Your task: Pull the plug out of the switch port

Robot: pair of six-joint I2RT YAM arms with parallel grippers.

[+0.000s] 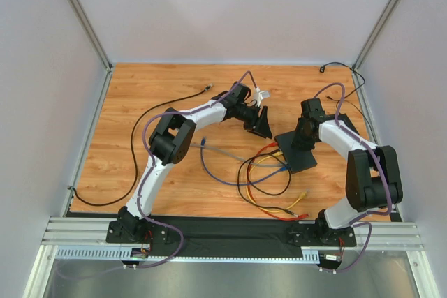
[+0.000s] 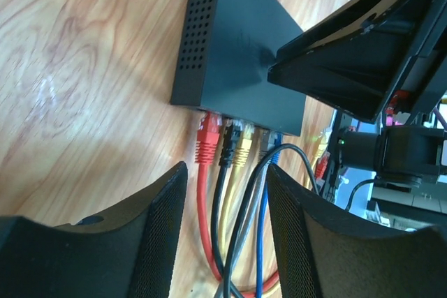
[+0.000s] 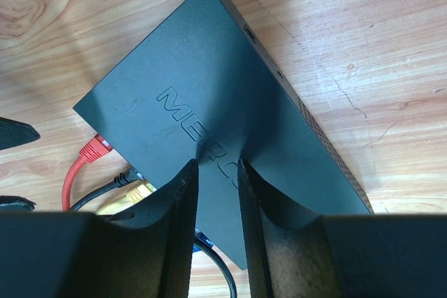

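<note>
Nearest in the top view are both arm bases; the switch lies right of the desk's centre. Left wrist view: left hand spread, facing the red plug, not yet pulled. Right wrist view: right hand, fingers narrowly apart, presses on the switch.

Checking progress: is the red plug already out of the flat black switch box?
No, the red plug sits seated in the flat black switch box's port edge.

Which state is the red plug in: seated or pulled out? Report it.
Seated: the red plug sits in the switch's port edge, beside the black plug.
</note>
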